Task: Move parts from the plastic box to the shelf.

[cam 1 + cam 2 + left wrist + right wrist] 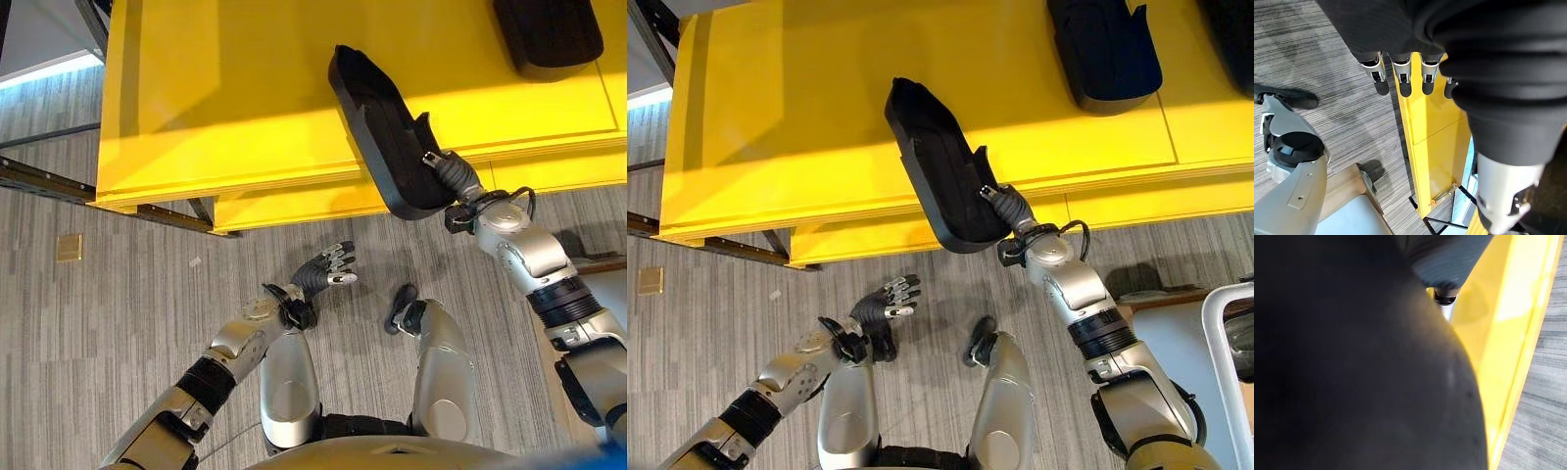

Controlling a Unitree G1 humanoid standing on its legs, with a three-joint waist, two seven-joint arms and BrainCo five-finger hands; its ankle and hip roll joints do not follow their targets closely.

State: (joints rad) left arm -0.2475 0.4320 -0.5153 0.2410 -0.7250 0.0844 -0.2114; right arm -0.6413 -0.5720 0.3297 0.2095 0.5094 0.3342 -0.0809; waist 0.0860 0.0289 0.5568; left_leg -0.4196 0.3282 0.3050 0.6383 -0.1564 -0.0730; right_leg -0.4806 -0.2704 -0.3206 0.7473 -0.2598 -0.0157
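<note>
A long black moulded part [382,127] lies tilted across the front edge of the yellow shelf [225,98], with its near end hanging past the edge. My right hand [449,168] is shut on that near end, fingers curled over the rim. Close up in the right wrist view, the same part [1352,357] shows against the yellow shelf [1508,333]. My left hand [328,266] hangs low over the carpet in front of the shelf, open and holding nothing; its fingers [1400,78] show straight in the left wrist view.
A second black part [1107,49] rests on the shelf at the back right, and a third [1234,29] beside it at the corner. A white-rimmed box [1225,333] stands at my right. A small brass plate [69,247] sits in the grey carpet at the left.
</note>
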